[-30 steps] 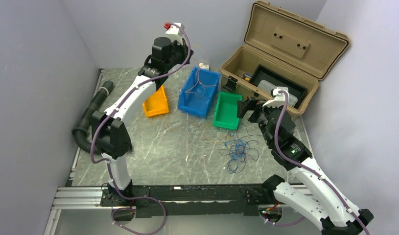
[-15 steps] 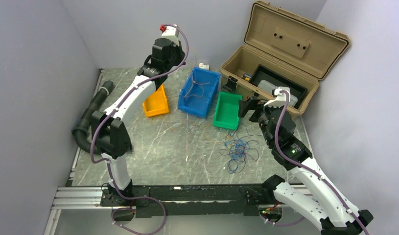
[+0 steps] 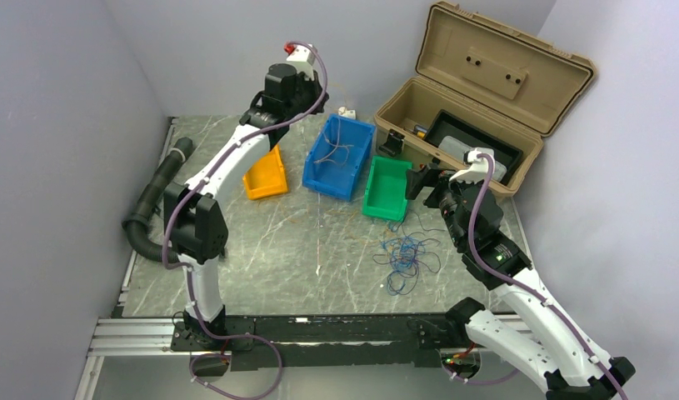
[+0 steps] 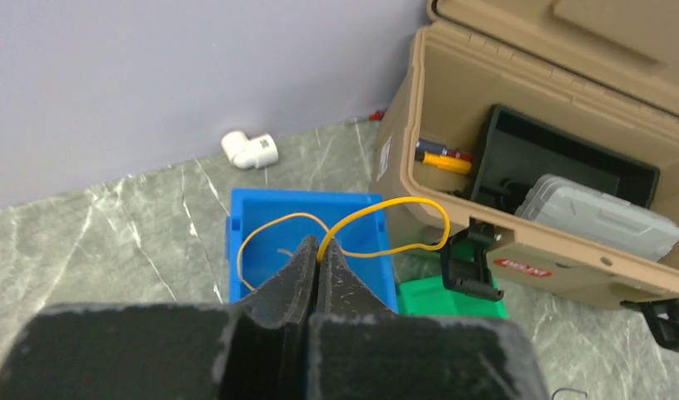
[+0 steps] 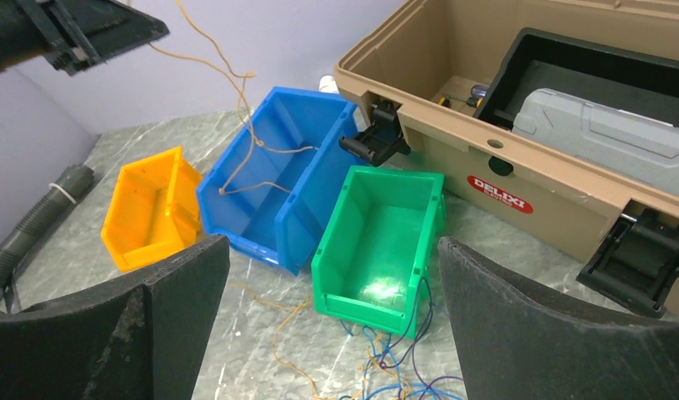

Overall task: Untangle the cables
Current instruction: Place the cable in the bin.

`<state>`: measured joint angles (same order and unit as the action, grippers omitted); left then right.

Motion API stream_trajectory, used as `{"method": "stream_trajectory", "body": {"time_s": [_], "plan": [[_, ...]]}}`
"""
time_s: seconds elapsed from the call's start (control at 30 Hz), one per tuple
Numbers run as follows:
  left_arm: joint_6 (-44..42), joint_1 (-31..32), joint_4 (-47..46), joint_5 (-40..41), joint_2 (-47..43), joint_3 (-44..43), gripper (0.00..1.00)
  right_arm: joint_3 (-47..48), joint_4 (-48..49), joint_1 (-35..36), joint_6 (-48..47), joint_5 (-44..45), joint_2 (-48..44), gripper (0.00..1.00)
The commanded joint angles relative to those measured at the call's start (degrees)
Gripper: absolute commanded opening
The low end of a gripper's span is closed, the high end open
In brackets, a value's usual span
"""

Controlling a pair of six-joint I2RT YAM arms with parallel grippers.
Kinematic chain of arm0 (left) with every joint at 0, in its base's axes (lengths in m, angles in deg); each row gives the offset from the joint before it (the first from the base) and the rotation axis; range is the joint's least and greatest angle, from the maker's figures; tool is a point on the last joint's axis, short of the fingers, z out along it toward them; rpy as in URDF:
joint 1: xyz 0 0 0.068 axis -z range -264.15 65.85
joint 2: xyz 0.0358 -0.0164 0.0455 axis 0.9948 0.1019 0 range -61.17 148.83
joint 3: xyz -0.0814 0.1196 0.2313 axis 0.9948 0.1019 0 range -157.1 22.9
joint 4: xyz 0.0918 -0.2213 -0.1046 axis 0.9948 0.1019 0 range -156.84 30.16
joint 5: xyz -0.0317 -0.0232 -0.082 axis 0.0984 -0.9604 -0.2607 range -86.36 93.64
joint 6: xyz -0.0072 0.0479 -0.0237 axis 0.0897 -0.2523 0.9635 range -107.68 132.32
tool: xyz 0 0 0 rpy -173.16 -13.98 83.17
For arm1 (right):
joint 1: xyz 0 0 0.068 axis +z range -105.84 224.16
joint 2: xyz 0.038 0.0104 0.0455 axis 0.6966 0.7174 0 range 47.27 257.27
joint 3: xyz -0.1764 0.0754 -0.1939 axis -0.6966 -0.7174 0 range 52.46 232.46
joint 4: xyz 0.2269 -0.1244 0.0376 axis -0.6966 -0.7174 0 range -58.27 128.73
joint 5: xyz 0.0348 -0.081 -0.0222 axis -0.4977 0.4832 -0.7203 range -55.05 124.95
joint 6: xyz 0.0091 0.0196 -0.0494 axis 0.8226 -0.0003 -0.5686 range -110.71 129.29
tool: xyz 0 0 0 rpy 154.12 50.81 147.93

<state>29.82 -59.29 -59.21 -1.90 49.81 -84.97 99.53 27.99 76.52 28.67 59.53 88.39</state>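
Left gripper (image 4: pixel 318 247) clenched yellow cable (image 4: pixel 388 211) above blue bin (image 4: pixel 251 206), far edge of worktop (image 4: pixel 111 218); right gripper (image 5: pixel 332 250) splayed, empty. Best: lower slowly (tail seemingly in bin), then release.

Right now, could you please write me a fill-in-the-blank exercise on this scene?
1. The left gripper is shut on a ____ cable.
2. That cable trails down into the ____ bin.
3. The right gripper is ____.
4. The tangle lies nearest the ____ arm.
Missing words: yellow; blue; open; right.
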Motion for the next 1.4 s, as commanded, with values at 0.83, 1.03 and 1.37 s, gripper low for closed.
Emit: {"method": "stream_trajectory", "body": {"time_s": [0.83, 1.03, 1.37], "plan": [[-2.8, 2.5, 12.3, -1.7, 19.7, -10.6, 0.00, 1.6, -2.3, -0.4, 1.4, -0.4, -1.3, 0.97], [-4.0, 2.5, 10.9, -5.3, 18.8, -11.1, 0.10, 2.0, -2.6, -0.4, 1.4, -0.5, -1.2, 0.97], [-6.6, 2.5, 14.5, -4.2, 10.0, -9.9, 0.68, 1.3, -3.7, -0.3, 2.7, -0.4, -1.8, 0.97]]}}
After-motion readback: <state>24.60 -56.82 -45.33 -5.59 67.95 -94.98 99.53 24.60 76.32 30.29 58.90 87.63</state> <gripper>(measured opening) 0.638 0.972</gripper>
